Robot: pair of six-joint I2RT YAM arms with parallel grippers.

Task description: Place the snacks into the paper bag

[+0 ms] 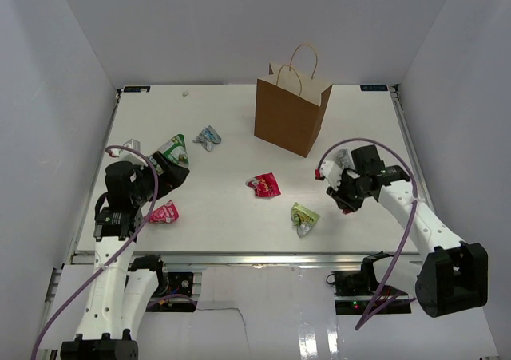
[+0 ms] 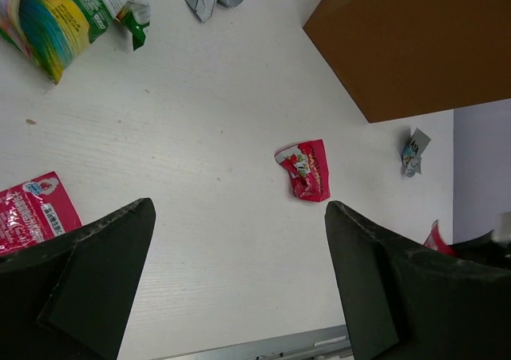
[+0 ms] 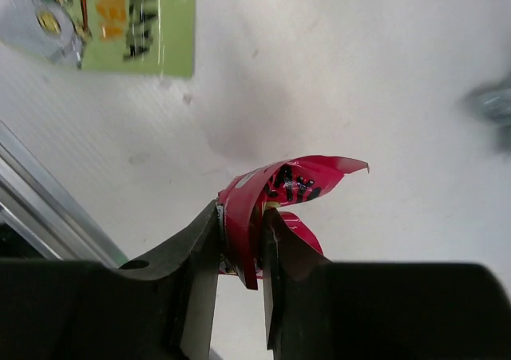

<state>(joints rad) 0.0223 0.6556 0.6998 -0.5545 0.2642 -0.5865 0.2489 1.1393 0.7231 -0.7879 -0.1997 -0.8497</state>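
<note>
The brown paper bag point(image 1: 291, 112) stands upright at the back of the table, also seen in the left wrist view point(image 2: 399, 41). My right gripper point(image 3: 239, 224) is shut on a crumpled red snack packet point(image 3: 295, 180) just above the table, right of the bag's front. My left gripper point(image 2: 239, 208) hangs open and empty over the left side. Loose snacks lie around: a green one point(image 1: 172, 147), a silver one point(image 1: 207, 138), a pink one point(image 1: 164, 212), a red one point(image 1: 263, 185) and a yellow-green one point(image 1: 304, 218).
A small silver packet point(image 2: 413, 152) lies near the bag's right side. The yellow-green packet point(image 3: 120, 25) is close to my right gripper. White walls enclose the table on three sides. A metal rail point(image 1: 239, 258) runs along the near edge.
</note>
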